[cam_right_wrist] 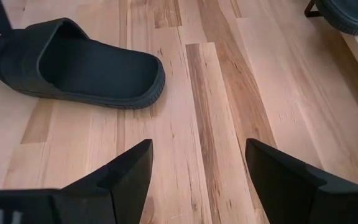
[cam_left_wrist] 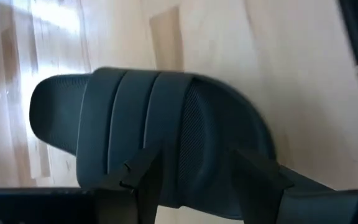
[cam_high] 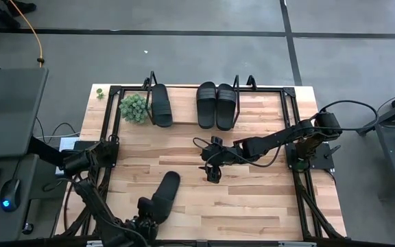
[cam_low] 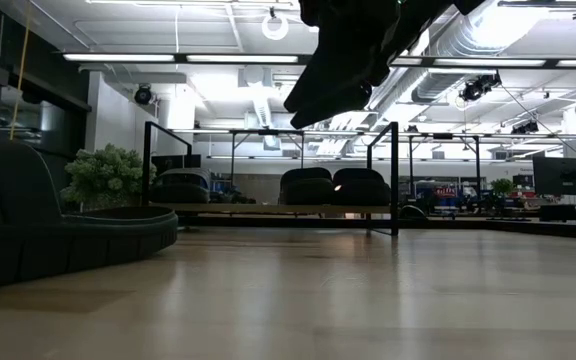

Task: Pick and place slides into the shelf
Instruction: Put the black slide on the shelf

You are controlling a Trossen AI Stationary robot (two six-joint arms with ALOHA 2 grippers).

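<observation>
I have the left gripper with fingers apart over the last slide low on the counter, bound for the shelf, while the right gripper waits wide mid-counter.

Four black slides counted in total: three on the shelf, namely one alone and two side by side, plus the fourth lying on the table. One shelf. Two green plants. Two robot arms, with the left gripper and the right gripper.
</observation>
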